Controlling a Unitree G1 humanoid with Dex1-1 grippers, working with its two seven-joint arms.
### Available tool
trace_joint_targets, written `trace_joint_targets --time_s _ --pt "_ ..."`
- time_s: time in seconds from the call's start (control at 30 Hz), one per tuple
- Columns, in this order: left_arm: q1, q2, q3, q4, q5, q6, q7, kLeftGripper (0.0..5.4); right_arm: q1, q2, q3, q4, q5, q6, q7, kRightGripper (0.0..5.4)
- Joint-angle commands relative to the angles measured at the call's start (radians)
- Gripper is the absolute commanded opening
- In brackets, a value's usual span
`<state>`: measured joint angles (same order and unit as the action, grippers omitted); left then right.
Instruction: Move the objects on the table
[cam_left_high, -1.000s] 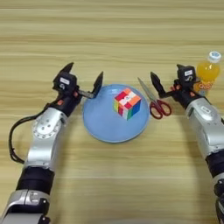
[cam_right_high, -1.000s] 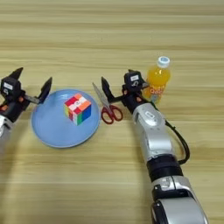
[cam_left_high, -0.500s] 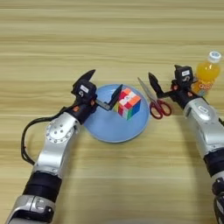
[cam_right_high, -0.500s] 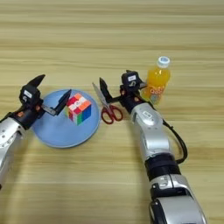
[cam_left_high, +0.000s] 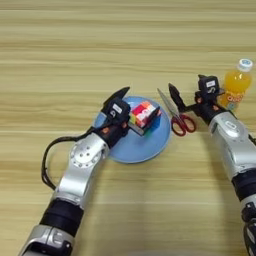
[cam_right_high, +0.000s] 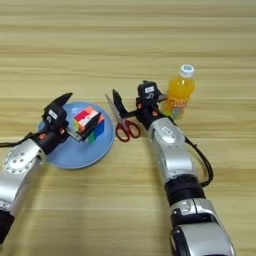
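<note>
The wooden worktop (cam_left_high: 60, 50) is filling the whole scene under me, its plank grain running side to side. A round blue plate (cam_left_high: 142, 146) is lying near the middle, and the multicoloured puzzle cube (cam_left_high: 144, 115) is sitting tilted on its far part. My left hand (cam_left_high: 129, 111) is reaching over the plate's left rim, its two black fingers spread wide, one up behind the cube's left side and one low at the cube's near edge; I cannot tell whether they are pressing on it. Just right of the plate, the red-handled scissors (cam_left_high: 177, 116) are lying on the wood, blades pointing away and to the left, handles towards me. My right hand (cam_left_high: 186, 97) is hovering just beside the scissors on their right, fingers spread apart and holding nothing. Beyond it, on the far right, the small orange-drink bottle (cam_right_high: 179, 92) is standing upright with its white cap on; its label is carrying pale lettering that I cannot make out.
</note>
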<state>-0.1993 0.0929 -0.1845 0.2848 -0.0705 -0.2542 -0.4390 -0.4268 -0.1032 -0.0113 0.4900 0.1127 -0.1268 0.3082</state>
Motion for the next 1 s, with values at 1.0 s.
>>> trace_joint_targets --time_s 1.0 --pt "-0.015 0.027 -0.050 0.162 0.095 0.050 -0.015 5.40 -0.020 0.024 0.007 -0.002 -0.020 -0.006 -0.015 5.37"
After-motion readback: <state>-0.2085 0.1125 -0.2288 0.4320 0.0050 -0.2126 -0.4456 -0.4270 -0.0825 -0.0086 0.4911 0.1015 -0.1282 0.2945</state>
